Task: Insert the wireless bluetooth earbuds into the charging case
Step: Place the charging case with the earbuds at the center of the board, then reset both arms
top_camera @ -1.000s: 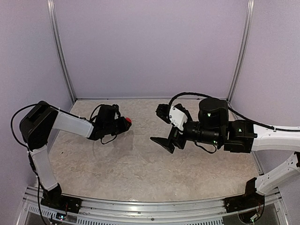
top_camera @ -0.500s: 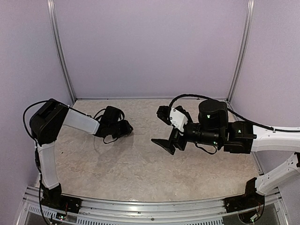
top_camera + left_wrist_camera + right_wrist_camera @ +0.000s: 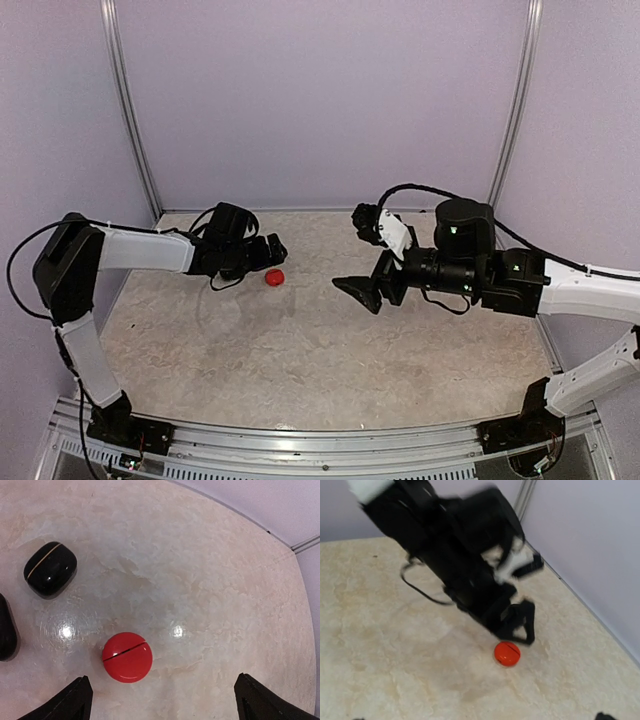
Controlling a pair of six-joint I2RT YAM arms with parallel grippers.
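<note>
my left gripper (image 3: pixel 164 701) hangs over the red charging case (image 3: pixel 127 657), jaws spread wide. the case lies shut on the table (image 3: pixel 215 575). my right gripper (image 3: pixel 362 253) is spread wide too, holding nothing. i see no earbuds. one bump from a finger and that round case could roll away.

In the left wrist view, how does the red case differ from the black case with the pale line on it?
Colour: the red case is bright red, the black case glossy black.
Shape: the red case looks round, the black case more like a rounded block.
Seam: the red case shows a dark slit, the black case a thin pale line.
Shared: both lie shut on the table, apart from each other.
</note>
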